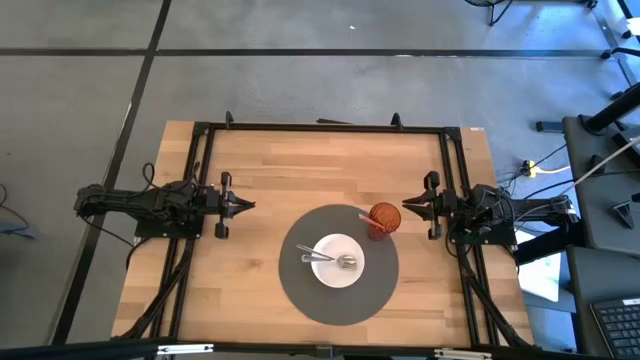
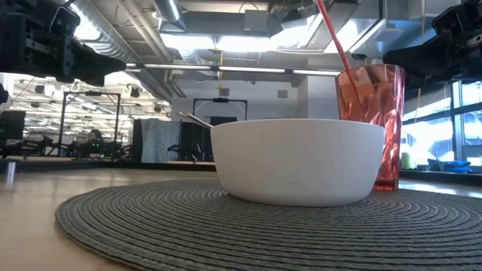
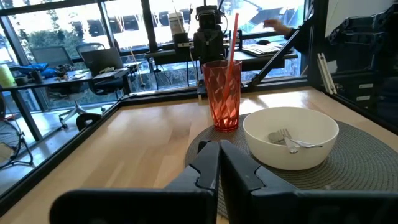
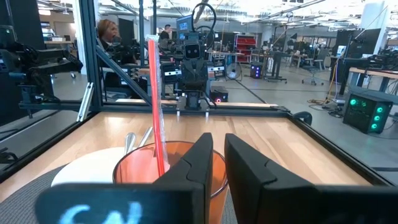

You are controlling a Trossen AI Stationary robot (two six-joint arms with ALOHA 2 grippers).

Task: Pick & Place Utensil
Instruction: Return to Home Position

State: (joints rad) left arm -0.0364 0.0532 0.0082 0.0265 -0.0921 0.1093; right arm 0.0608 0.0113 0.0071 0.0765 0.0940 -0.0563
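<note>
A white bowl (image 1: 337,262) stands on a round grey placemat (image 1: 300,290) at the table's near middle. A metal fork (image 1: 312,258) and a spoon (image 1: 346,262) lie in it, their handles leaning on its left rim; they also show in the left wrist view (image 3: 291,142). A red faceted cup (image 1: 384,218) with a red straw (image 1: 366,216) stands on the mat's far right. My left gripper (image 1: 250,205) is shut and empty, left of the mat. My right gripper (image 1: 404,206) is slightly open and empty, just right of the cup.
A black frame (image 1: 320,127) runs along the table's far, left and right sides. Bare wood lies between the left gripper and the mat and along the far half of the table. A person shows in the room beyond (image 4: 107,31).
</note>
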